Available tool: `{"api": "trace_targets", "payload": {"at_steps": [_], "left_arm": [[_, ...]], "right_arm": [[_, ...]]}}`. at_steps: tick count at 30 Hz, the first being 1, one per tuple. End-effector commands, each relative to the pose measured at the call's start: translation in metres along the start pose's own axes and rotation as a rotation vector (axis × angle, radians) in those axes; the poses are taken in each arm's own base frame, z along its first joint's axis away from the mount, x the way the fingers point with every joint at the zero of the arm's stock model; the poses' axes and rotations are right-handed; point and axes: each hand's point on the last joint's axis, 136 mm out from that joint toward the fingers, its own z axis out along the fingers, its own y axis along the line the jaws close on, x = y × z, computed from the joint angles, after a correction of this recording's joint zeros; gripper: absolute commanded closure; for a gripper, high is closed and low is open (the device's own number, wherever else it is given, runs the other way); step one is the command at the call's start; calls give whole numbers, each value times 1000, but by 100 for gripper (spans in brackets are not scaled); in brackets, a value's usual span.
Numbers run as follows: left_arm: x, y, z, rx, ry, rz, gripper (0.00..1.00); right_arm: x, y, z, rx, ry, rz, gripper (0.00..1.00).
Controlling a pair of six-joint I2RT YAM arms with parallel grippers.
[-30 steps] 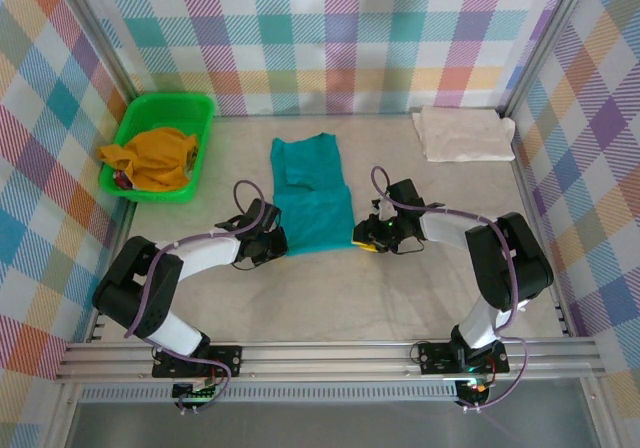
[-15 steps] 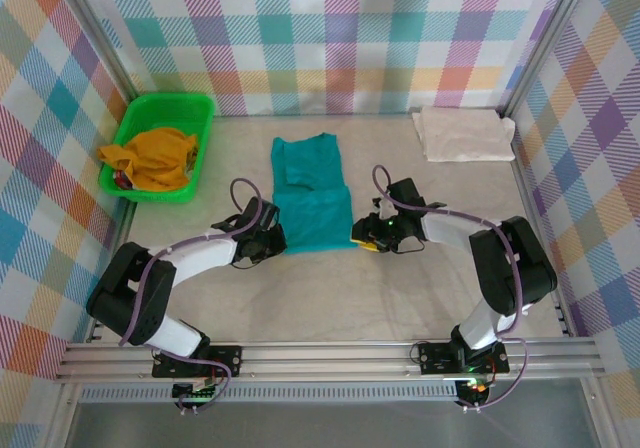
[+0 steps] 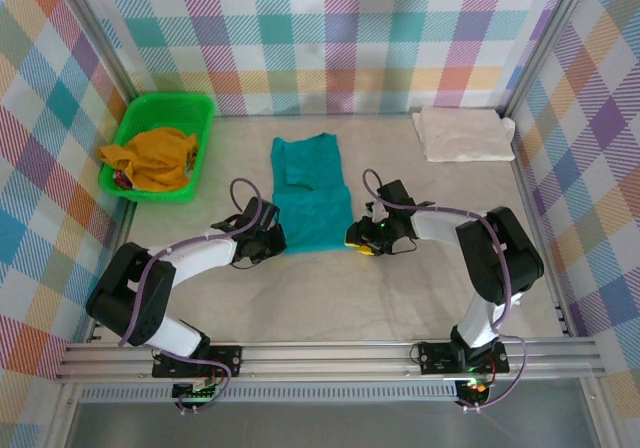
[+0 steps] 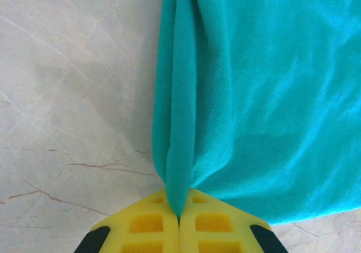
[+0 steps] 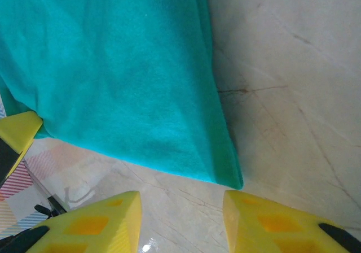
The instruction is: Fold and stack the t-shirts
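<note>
Teal tee lies on the desk between my jaws, sides folded in, not yet halved. Left jaws pinch its near corner; right jaws stand part-open, empty, just short of theirs. Cream tee sits folded far beyond the right jaws; stacking remains.

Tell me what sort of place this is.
Most likely a robot training cell staged for laundry folding, not a home. Plaid panels on metal framing box in the table; the left arm and right arm are bolted to a rail; a teal t-shirt lies between them.
</note>
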Motion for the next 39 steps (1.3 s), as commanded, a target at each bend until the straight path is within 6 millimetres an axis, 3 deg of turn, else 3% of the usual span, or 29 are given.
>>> {"api": "trace_targets", "payload": {"at_steps": [1,6,16,26,39], "left_arm": [[-1,5,-4,-22,-7,2,100],[0,7,-3,-26,-4,-2,100],[0,6,-3,-22,-4,3,100],[3,9,-2,-22,0,-1,100],[6,10,1,-23,14,-3,100]], "right_arm": [[-5,12,3,-18,-1,-4,58],[-10,13,3,-7,-24,7,62],[-5,-16,-5,114,-91,83,58],[-16,-11,11,78,-71,58,57],[-31,14,12,35,-82,39,60]]}}
